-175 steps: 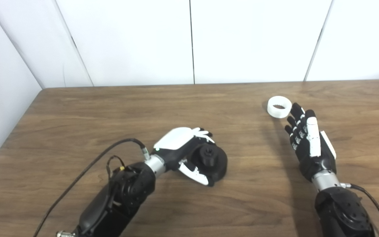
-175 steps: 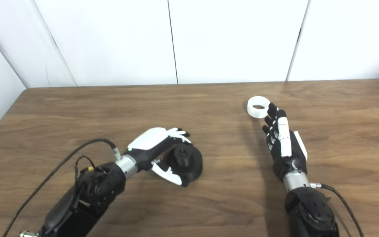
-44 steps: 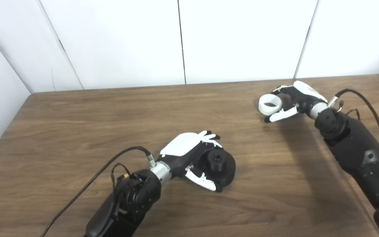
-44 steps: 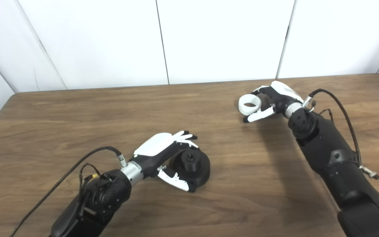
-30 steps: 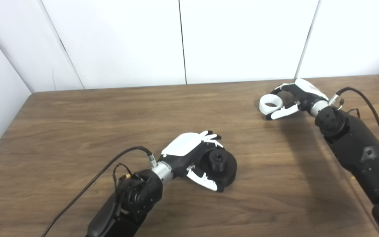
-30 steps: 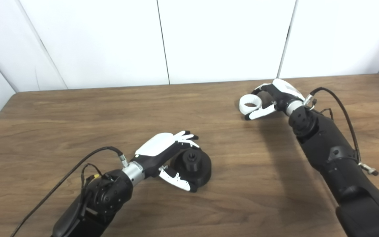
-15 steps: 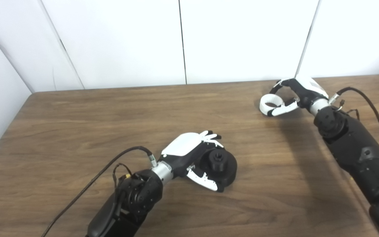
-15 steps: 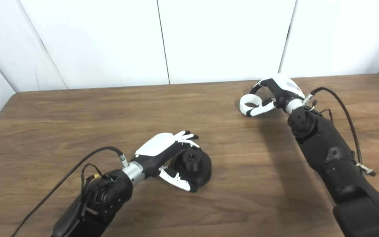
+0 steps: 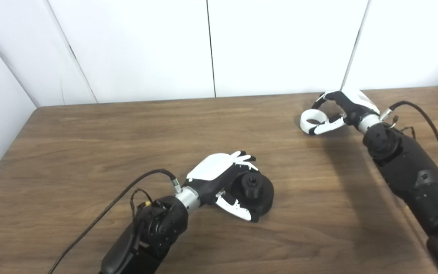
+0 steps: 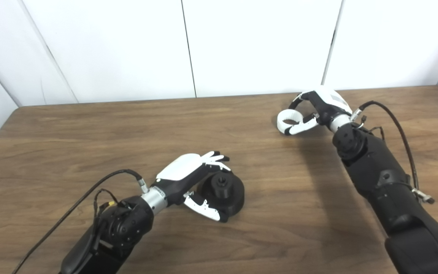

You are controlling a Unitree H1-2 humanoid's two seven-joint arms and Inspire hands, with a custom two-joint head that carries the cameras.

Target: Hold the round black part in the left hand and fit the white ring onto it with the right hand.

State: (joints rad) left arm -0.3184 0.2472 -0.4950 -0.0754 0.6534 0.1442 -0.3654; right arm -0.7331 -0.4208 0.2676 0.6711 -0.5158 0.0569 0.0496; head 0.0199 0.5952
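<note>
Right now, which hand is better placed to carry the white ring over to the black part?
The right hand: its fingers already curl around the white ring, while the left hand grips the round black part.

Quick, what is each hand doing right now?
Left hand: shut on the round black part.
Right hand: closed around the white ring.

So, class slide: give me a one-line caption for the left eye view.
Left hand grips the round black part on the wooden table while right hand closes around the white ring.
</note>
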